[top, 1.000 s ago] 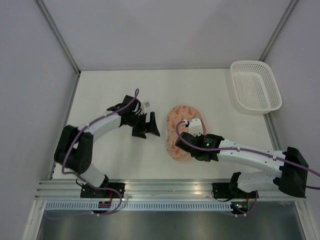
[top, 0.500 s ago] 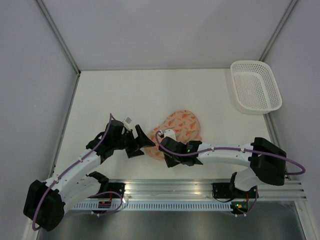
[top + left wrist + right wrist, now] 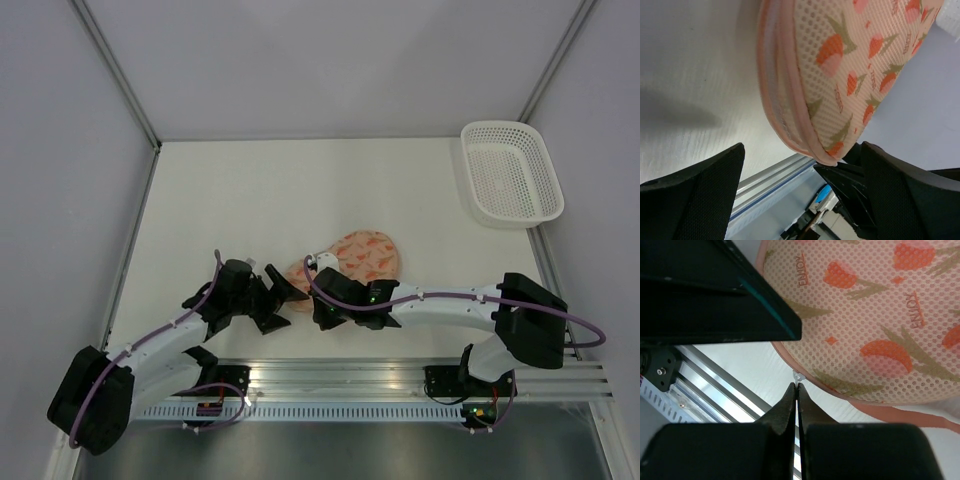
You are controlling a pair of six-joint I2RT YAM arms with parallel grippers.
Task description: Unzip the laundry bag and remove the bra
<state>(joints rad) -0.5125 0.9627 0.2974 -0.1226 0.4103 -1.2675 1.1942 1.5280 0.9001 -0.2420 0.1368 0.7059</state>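
Note:
The laundry bag (image 3: 358, 255), cream mesh with orange-pink print and pink zip trim, lies near the table's front edge and is zipped along the edges that show. Its end fills the left wrist view (image 3: 840, 65) and the right wrist view (image 3: 875, 315). My right gripper (image 3: 316, 302) is at the bag's near left edge, shut on the small white zip pull (image 3: 798, 375). My left gripper (image 3: 284, 303) is open just left of that end, which hangs beyond its two fingers (image 3: 695, 195) without touching them. The bra is hidden.
A white lattice basket (image 3: 510, 172) stands at the back right corner. The metal rail (image 3: 330, 378) of the table's front edge runs close below both grippers. Grey walls close in the left, back and right sides.
The right gripper has pulled the bag left and toward the front edge. The left arm has swung down and forward, bringing its open gripper to the bag's left end.

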